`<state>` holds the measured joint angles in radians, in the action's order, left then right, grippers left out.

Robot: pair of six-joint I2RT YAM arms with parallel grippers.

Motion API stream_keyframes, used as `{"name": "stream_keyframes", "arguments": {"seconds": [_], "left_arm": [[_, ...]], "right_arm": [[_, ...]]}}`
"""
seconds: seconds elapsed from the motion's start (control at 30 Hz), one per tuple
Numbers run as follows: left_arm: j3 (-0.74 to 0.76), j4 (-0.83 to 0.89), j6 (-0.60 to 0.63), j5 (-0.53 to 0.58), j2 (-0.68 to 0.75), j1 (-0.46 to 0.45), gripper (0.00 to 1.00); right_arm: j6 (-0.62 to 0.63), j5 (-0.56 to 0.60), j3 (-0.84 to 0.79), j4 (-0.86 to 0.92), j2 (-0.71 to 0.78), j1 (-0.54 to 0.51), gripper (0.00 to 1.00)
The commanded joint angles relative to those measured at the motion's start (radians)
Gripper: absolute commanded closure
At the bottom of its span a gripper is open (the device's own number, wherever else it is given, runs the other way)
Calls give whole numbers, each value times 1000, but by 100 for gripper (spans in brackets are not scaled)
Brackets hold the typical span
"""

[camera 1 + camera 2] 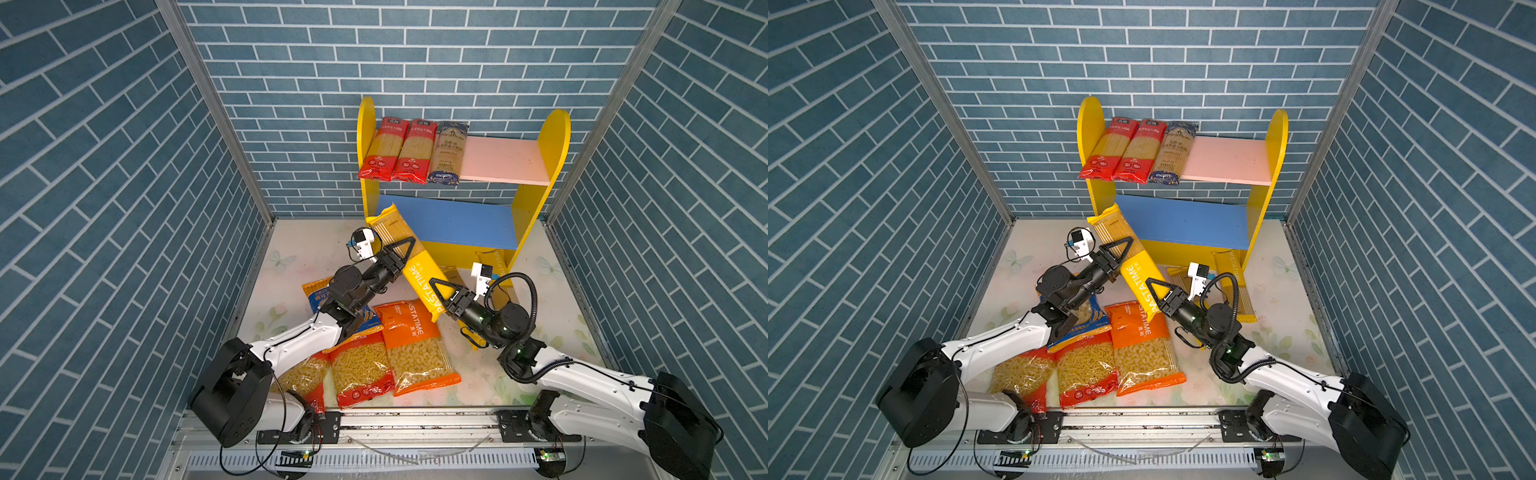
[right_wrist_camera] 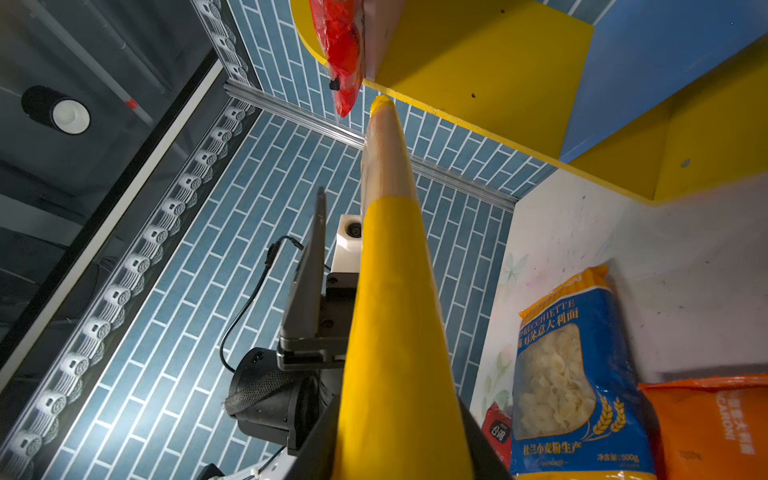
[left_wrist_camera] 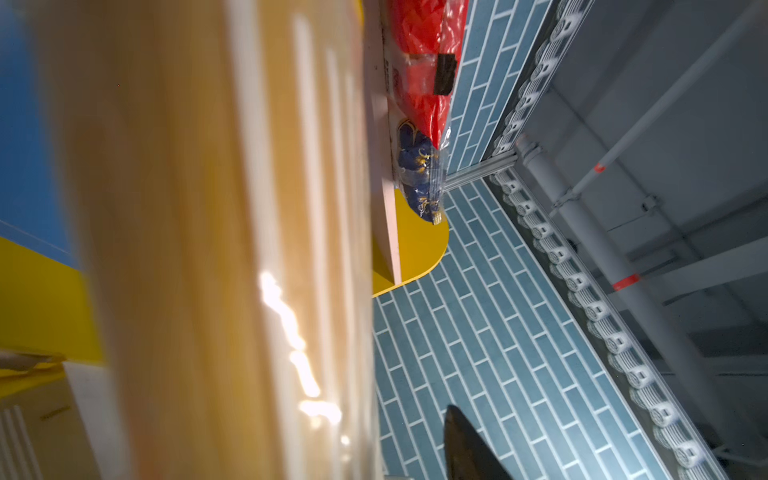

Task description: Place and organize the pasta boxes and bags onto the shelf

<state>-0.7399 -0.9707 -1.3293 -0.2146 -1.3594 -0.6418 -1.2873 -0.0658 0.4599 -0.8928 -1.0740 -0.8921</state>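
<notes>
1. Both top views: my work cell is boxed in by blue brick-pattern walls (image 1: 104, 166) on three sides. Aluminium posts (image 1: 212, 108) join them at the far corners, and a metal rail (image 1: 415, 419) along the near edge carries both arm bases.
2. The table (image 1: 299, 257) is white with a faint flower-and-butterfly print, scuffed in places.
3. The shelf (image 1: 550, 145) stands against the far wall, right of centre. Two red spaghetti packs (image 1: 384, 149) and a dark blue pack (image 1: 449, 153) lie side by side on the left part of its pink upper board (image 1: 505, 160).
4. The yellow spaghetti pack (image 1: 417, 272) hangs tilted above the table. Its far end is at the left front of the blue lower board (image 1: 457, 222).
5. My right gripper (image 1: 436, 291) clamps the pack's near, printed end. In the right wrist view the wrapper (image 2: 390, 311) runs out from between the dark fingers.
6. My left gripper (image 1: 405, 249) straddles the clear far section. In the left wrist view a strip of wall shows between one finger (image 3: 469, 449) and the wrapper, so those jaws stand loose and are not pinching.
7. Near left, an orange bag (image 1: 415, 345), a red bag (image 1: 359, 365) and a blue bag (image 1: 320, 295) lie flat with edges overlapping. The blue bag is partly under the left arm.
8. More yellow packs (image 1: 492, 266) lie by the shelf's right panel.
9. In the right wrist view, a grey ceiling with pipes and a round lamp (image 2: 70, 114) shows above the wall tops.
</notes>
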Motion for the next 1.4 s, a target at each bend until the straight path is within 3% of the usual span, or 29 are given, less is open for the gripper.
{"name": "stream_keyframes", "arguments": {"seconds": [0.0,0.17,0.47,0.7,0.97,1.17,1.37], "left_arm": [[-16,-100,5,-29,47,-4,39],[-9,-75,20,-50,77,10,33],[100,-29,85,-59,202,26,24],[190,-1,94,-38,308,49,21],[185,110,159,-74,389,51,20],[193,161,188,-86,410,50,20],[217,149,169,-95,386,50,20]], "right_arm": [[-3,-11,56,-92,-9,-8,71],[16,-17,70,-103,-1,-9,85],[63,-128,250,-25,-3,-6,99],[135,-192,448,51,-45,-3,100],[137,-250,656,66,-134,104,100],[133,-172,767,175,-107,268,100],[132,11,844,377,-84,402,100]]}}
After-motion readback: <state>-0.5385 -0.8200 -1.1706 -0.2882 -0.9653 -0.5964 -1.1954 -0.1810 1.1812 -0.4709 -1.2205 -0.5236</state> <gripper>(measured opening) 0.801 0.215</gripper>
